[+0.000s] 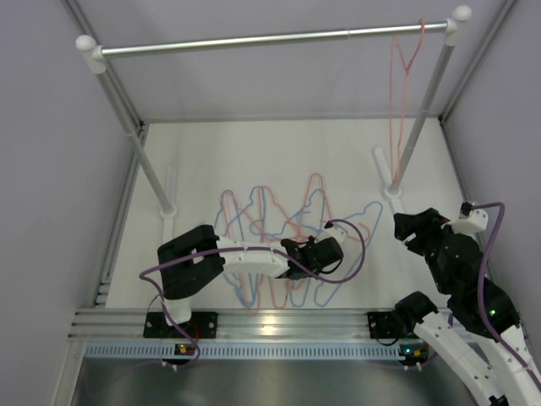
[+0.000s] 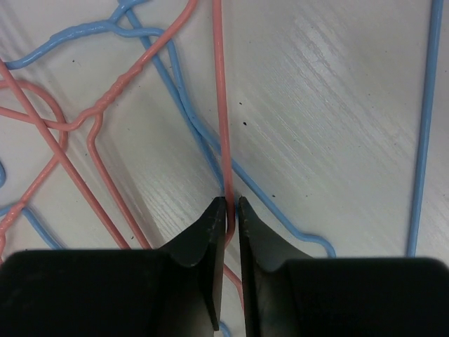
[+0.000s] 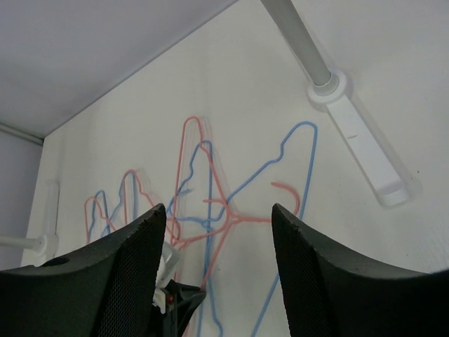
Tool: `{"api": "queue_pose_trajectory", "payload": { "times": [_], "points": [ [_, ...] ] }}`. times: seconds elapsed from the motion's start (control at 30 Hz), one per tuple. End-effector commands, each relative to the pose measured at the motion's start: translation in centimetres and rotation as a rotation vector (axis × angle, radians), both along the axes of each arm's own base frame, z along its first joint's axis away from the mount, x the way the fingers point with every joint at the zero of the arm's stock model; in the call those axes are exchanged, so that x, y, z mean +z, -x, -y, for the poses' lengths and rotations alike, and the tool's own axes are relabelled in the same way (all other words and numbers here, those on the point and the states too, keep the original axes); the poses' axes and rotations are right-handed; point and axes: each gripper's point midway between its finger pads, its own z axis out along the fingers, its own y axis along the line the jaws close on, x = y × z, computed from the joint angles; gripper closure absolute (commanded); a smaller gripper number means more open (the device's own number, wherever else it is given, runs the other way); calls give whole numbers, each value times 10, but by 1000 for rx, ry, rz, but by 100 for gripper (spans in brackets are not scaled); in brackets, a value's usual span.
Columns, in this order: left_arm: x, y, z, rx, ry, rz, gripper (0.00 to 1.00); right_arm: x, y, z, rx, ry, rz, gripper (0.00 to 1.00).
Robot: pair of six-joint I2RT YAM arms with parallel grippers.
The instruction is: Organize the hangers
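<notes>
From above, a rail point(image 1: 270, 38) is seen carried on two posts across the far side of the tabletop point(image 1: 254, 152). A hung hanger point(image 1: 391, 93), pink, is suspended from the rail's right end, just beside the right post point(image 1: 423, 110). The other hangers point(image 1: 275, 224), pink and blue, are spread flat in an overlapping heap on the tabletop, between the posts and nearer to the arms. The left claw point(image 1: 306, 258) is lowered onto the near right part of the heap; its grip cannot be told from here. The right claw point(image 1: 412, 227) is held to the right of the heap, near the base of the right post, and no hanger is touched by it.

In the left wrist view, the left claw point(image 2: 231, 207) is shown clenched on a pink hanger point(image 2: 219, 84): its straight wire is pinched between the tips, and the fingers point(image 2: 200, 239) are almost met on it. A blue wire is crossed with that pink wire just ahead of the tips. A blue hanger point(image 2: 426, 126) is laid along the right edge, apart from the claw. More pink wires, one with a twisted neck, are seen to the left on the tabletop point(image 2: 330, 105).

In the right wrist view, the right claw point(image 3: 217, 210) is shown released, its fingers point(image 3: 126, 274) set wide apart with nothing held between them. Beyond them the hangers point(image 3: 210, 175) are seen lying on the tabletop point(image 3: 266, 105), with the foot point(image 3: 365, 147) of a post to their right, apart from them.
</notes>
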Motion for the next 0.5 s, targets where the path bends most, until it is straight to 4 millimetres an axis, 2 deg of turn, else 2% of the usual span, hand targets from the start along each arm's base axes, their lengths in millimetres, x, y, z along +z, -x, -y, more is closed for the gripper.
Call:
{"api": "queue_pose_trajectory", "payload": {
  "times": [0.0,0.2,0.27,0.47],
  "points": [
    [1,0,1,-2,16,11,85,-1,2,3,-11,-9,0,40],
    [19,1,-1,5,57,19,96,-1,2,4,-17,-6,4,40],
    [34,1,-1,5,92,31,100,-1,2,4,-17,-7,5,40],
    [77,3,-5,10,178,56,100,0,2,5,-21,-5,7,40]
  ]
}}
